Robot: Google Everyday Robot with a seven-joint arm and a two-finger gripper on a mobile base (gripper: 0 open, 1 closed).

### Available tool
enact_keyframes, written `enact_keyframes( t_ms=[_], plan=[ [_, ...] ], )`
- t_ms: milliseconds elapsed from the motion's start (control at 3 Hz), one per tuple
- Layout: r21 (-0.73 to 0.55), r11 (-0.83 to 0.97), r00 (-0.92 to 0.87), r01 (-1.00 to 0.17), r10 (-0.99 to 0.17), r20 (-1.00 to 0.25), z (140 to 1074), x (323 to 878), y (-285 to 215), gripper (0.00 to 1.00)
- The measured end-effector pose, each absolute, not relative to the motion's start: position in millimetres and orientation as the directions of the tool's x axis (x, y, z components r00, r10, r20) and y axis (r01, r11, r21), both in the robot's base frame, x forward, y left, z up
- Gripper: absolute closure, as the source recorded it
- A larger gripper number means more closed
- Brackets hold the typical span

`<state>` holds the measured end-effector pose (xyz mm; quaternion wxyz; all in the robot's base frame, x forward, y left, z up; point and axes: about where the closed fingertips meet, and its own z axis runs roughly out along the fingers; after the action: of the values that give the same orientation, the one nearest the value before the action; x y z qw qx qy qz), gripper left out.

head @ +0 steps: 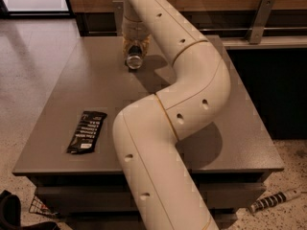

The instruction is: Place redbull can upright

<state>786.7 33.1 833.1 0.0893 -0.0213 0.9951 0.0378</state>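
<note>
Pincer (135, 51) at upper middle of frame, low over far part of gray tabletop (72, 95). Pincer pinching redbull can (135, 61). Can tipped over, not upright, shiny round end facing us. Big cream arm (187, 95) bends across middle. Flat black snack wrapper (87, 131) lies lower left, well apart from can.

Count: 1 table (72, 80). On it: 1 redbull can (135, 61), far edge, 12 o'clock; 1 black wrapper (87, 131), 8 o'clock. 1 arm (192, 87); 1 gripper (134, 51), 12 o'clock, clasping the can. Floor, 4 o'clock: 1 striped object (276, 201).
</note>
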Motion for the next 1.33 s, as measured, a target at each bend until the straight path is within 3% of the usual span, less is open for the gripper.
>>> enact_keyframes(
  t_ms=[667,1333],
  plan=[
    [0.026,0.997,-0.946,-0.078,-0.065,-0.317,890,795,6,1.00],
    [0.035,0.979,-0.859,-0.203,-0.161,-0.486,953,802,-23,1.00]
  ],
)
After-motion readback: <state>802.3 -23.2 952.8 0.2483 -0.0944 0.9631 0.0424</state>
